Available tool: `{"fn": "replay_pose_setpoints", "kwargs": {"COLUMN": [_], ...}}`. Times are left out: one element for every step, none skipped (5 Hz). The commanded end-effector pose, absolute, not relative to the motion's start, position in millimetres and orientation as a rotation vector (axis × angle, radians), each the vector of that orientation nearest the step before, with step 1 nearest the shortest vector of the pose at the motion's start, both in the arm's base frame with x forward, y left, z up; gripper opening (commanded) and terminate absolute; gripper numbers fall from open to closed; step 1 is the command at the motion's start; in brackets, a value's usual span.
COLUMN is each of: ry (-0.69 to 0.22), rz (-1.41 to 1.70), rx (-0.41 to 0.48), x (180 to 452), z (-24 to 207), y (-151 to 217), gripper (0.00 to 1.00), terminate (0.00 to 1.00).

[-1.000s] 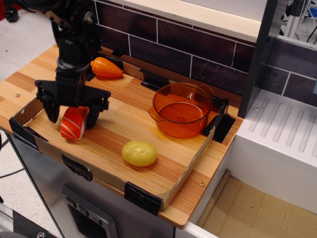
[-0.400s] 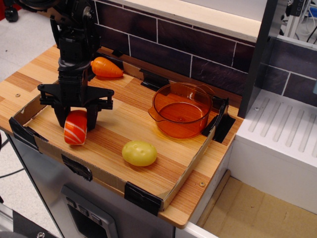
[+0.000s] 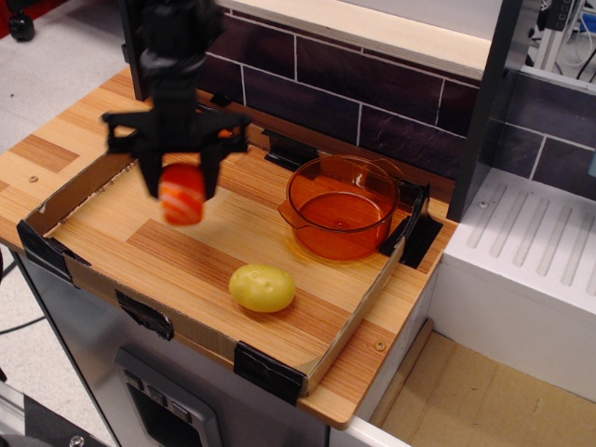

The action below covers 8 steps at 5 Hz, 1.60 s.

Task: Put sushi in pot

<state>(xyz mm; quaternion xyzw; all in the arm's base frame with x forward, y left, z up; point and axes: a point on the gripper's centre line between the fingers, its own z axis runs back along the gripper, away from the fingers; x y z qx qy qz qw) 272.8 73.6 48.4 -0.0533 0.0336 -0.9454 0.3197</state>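
Above the tray's back-left corner, the gripper (image 3: 181, 191) pinches the sushi (image 3: 182, 195), which could slip free short of the pot (image 3: 342, 206).

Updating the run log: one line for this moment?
end effector: shut on striped red-orange toy sushi, lifted | transparent orange plastic pot: empty, to its right | phase: carry

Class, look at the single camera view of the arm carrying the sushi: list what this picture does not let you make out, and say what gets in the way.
1. The carrot: almost wholly hidden behind the gripper; only slivers of orange show.
2. The arm above the gripper: cut off by the top edge.
3. The sushi: motion-blurred, stripes smeared, its upper part covered by the fingers.
4. The far inner wall of the pot: hard to read through tinted plastic.
5. Height of the sushi above the board: one view cannot settle it.
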Motion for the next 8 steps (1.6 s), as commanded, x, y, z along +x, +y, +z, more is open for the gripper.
{"fn": "replay_pose_setpoints", "kwargs": {"ry": [0.058,0.073,0.118,0.136,0.152,0.134,0.145,0.113], "rz": [-2.444,-2.45,-2.452,-2.441,-2.449,-2.443,-2.442,-2.428], "rx": [-0.033,-0.016,-0.017,-0.006,-0.01,-0.021,-0.025,-0.019], "x": [318,328,340,351,352,352,352,352], "z": [91,84,66,50,44,49,54,63], "y": [11,-10,-24,-25,-25,-22,-19,-14], "gripper": [0.0,0.0,0.0,0.0,0.0,0.0,1.0,1.0], "terminate": [0.0,0.0,0.0,0.0,0.0,0.0,0.0,0.0]}}
